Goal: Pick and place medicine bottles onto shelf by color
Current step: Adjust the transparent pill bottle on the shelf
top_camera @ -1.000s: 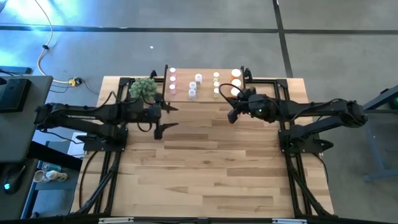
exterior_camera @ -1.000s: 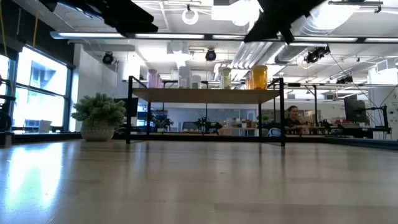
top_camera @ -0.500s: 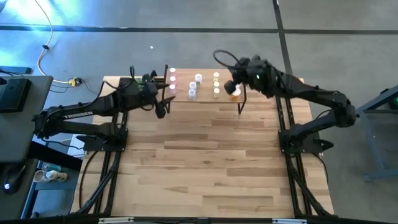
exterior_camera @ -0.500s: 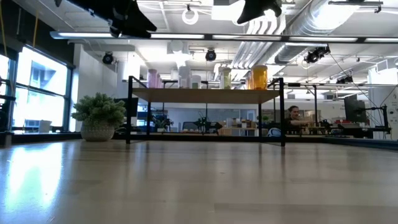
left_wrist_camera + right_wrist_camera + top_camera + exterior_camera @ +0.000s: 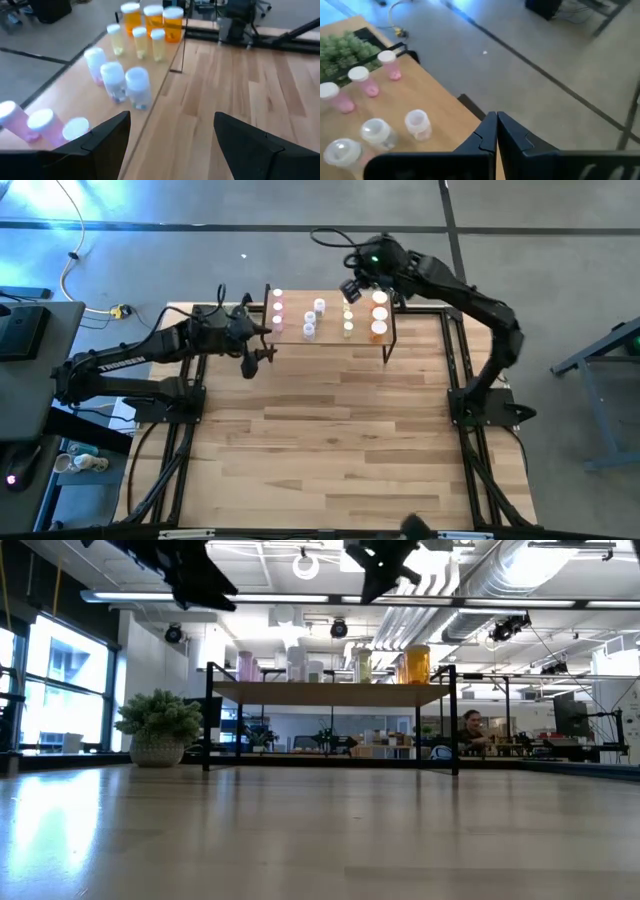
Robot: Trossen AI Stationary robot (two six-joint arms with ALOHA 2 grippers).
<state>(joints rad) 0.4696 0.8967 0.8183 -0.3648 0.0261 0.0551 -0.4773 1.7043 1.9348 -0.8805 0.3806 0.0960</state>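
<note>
Your medicine bottles (image 5: 312, 318) stand sorted on the shelf (image 5: 330, 337) at the worktop's far edge; light, tippable, grip the sides. Left hand (image 5: 262, 355) wide, empty; right hand (image 5: 350, 288) shut, empty

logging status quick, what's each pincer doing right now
Left pincer: open, holding nothing, beside the low wooden-topped shelf with black legs.
Right pincer: shut, empty, above the shelf's far edge.

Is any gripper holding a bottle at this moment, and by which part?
Nothing is held. The left gripper is open and empty beside the shelf; the right gripper is shut on nothing above the shelf's far edge.
</note>
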